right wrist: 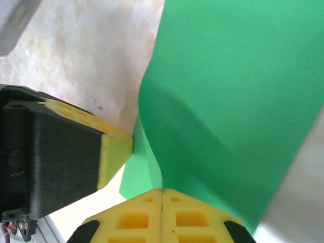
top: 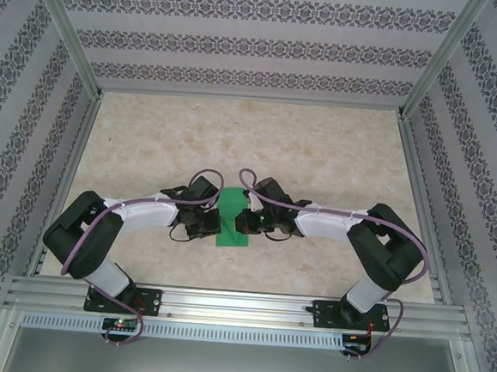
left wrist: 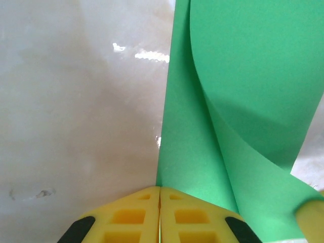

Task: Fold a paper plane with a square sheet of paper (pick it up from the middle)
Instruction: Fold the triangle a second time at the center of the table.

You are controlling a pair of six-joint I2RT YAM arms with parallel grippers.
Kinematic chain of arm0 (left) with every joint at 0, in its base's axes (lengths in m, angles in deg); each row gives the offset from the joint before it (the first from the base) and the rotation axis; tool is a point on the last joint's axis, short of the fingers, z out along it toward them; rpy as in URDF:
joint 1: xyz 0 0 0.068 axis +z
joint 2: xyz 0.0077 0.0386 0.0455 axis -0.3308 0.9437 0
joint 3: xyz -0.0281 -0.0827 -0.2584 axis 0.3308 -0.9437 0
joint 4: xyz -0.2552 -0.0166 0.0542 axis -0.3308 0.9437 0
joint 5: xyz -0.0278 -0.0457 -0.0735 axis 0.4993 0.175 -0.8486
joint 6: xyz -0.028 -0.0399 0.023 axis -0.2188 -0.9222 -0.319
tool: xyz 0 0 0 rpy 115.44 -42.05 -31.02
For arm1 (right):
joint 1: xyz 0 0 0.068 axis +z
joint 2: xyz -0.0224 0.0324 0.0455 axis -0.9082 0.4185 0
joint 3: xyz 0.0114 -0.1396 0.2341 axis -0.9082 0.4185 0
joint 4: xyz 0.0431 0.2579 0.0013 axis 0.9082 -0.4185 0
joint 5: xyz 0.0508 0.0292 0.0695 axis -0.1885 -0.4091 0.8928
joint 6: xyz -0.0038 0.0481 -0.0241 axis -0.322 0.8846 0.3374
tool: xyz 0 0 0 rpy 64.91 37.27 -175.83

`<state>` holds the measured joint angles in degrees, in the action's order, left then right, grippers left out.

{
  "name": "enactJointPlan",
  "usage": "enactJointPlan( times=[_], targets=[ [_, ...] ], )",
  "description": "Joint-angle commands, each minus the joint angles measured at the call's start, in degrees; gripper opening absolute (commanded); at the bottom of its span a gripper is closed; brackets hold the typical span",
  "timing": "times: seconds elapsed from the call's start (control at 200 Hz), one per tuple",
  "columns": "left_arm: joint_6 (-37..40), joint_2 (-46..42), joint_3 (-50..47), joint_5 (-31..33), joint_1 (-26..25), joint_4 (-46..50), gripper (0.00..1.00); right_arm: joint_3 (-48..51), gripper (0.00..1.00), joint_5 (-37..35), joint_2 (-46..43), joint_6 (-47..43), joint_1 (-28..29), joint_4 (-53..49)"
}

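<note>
The square sheet of paper (top: 231,207) is bright green and only partly lifted off the table between both grippers, at the middle near the front. It bends over in a loose curve (left wrist: 243,76), with one layer arching above another (right wrist: 238,91). My left gripper (left wrist: 160,188) is shut on the sheet's edge, its yellow fingers pressed together. My right gripper (right wrist: 162,190) is likewise shut on the sheet. In the top view the left gripper (top: 211,223) and right gripper (top: 247,224) nearly touch. A left finger (right wrist: 114,152) touches the paper beside the right gripper. A paper plane is out of view.
The beige marbled table (top: 252,143) stretches away behind the arms. Patterned walls and aluminium posts (top: 67,29) box it in on three sides. A metal rail (top: 239,306) with the arm bases runs along the near edge.
</note>
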<state>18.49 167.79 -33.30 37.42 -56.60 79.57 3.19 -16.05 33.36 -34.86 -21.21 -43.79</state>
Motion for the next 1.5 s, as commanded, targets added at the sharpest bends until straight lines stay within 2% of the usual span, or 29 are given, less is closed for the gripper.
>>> enactJointPlan(
  times=[0.0,0.405,0.789,1.104,1.499],
  targets=[
    [1.2,2.3,0.6,3.3,-0.8,1.1,0.09,-2.3,0.0,6.6,1.5,-5.6,-1.9,-2.1],
    [2.8,3.3,2.1,4.6,-0.8,3.1,0.09,-7.0,0.0,11.4,4.6,-15.0,-6.6,-10.0],
    [3.2,3.7,2.4,5.1,-0.8,3.5,0.09,-15.8,0.02,10.0,10.7,-27.0,-8.0,-20.0],
    [3.4,3.7,2.7,5.2,-0.8,4.0,0.09,-17.0,0.02,6.7,11.4,-33.8,-8.3,-19.8],
    [3.5,3.6,2.8,5.1,-0.8,4.3,0.09,-17.1,0.02,6.2,12.2,-36.6,-8.7,-17.2]
  ],
)
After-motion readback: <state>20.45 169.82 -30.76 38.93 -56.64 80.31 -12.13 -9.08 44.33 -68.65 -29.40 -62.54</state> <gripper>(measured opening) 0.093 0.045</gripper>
